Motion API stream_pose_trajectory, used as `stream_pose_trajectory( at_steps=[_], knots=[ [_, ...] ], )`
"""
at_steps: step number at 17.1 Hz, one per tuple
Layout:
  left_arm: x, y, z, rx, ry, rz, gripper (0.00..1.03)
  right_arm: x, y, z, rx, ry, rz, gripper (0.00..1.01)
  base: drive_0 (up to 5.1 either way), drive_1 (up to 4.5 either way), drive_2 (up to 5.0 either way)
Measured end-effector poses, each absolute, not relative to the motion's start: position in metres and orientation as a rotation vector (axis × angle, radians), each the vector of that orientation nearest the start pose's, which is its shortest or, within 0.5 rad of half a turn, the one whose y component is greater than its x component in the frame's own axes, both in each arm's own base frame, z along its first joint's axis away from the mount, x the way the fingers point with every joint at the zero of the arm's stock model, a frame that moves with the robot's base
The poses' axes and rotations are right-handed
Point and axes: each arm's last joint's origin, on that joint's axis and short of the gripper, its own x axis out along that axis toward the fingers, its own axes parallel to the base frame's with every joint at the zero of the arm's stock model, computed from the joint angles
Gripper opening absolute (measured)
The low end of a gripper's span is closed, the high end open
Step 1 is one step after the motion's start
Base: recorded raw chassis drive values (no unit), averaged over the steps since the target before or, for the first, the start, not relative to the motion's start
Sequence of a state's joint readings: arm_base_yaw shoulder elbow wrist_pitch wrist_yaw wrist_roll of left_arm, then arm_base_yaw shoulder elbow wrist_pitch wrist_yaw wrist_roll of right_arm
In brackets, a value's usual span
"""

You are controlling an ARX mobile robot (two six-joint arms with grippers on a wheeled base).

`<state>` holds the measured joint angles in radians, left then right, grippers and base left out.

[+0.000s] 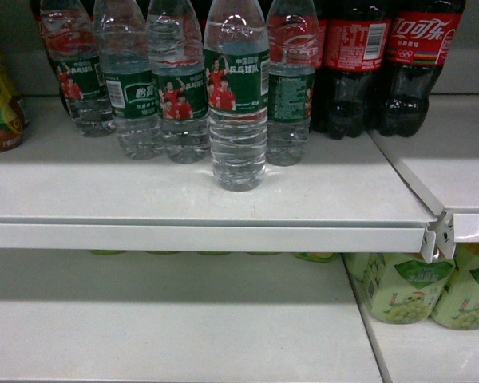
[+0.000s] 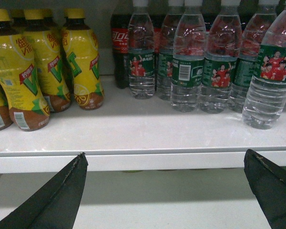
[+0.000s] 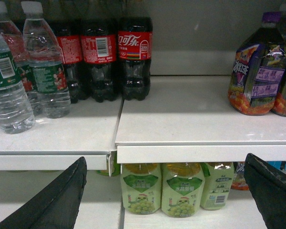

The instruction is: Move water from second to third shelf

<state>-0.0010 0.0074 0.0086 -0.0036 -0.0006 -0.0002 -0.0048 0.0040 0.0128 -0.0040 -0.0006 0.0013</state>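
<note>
A: What is the state of each claw?

B: In the left wrist view, the left claw [image 2: 164, 191] is released. Its two dark fingers [image 2: 57, 195] sit at the lower left and lower right of the frame, far apart, with nothing between them. The right claw [image 3: 167, 195] in the right wrist view is the same, spread wide and holding nothing. The head view shows neither claw.

A: Where is the water?

B: In the head view the water [image 1: 237, 104] stands upright in the upper middle of the frame, on the white upper shelf [image 1: 144, 191]. It is the bottle nearest to the front edge, a little ahead of the row of other clear bottles [image 1: 128, 80] behind it. In the left wrist view it is at the right edge of the frame [image 2: 271, 76].

A: What is around it?

B: Dark cola bottles [image 1: 383, 64] stand at the upper right of the head view. Yellow drink bottles [image 2: 43, 67] fill the upper left of the left wrist view. Pale green grape drink bottles [image 1: 419, 287] stand on the lower shelf [image 1: 168, 327] at the lower right. Purple-topped bottles [image 3: 260, 71] appear at the upper right of the right wrist view.
</note>
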Motion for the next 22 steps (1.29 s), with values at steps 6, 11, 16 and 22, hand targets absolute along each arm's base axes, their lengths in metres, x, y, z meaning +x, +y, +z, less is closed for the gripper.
stream_pose_trajectory(
  at_steps=[6,11,16,22],
  knots=[
    [0.098,0.0,0.166,0.0,0.002,0.0,0.98,0.097,0.0,0.167,0.001,-0.005,-0.004,0.98,0.0,0.0,0.0],
    [0.098,0.0,0.166,0.0,0.002,0.0,0.98,0.097,0.0,0.167,0.001,-0.005,-0.004,0.98,0.0,0.0,0.0],
    [0.098,0.0,0.166,0.0,0.002,0.0,0.98,0.097,0.0,0.167,0.001,-0.005,-0.005,0.98,0.0,0.0,0.0],
    [0.098,0.0,0.166,0.0,0.002,0.0,0.98,0.107,-0.003,0.192,0.257,-0.035,0.088,0.98,0.0,0.0,0.0]
  ],
)
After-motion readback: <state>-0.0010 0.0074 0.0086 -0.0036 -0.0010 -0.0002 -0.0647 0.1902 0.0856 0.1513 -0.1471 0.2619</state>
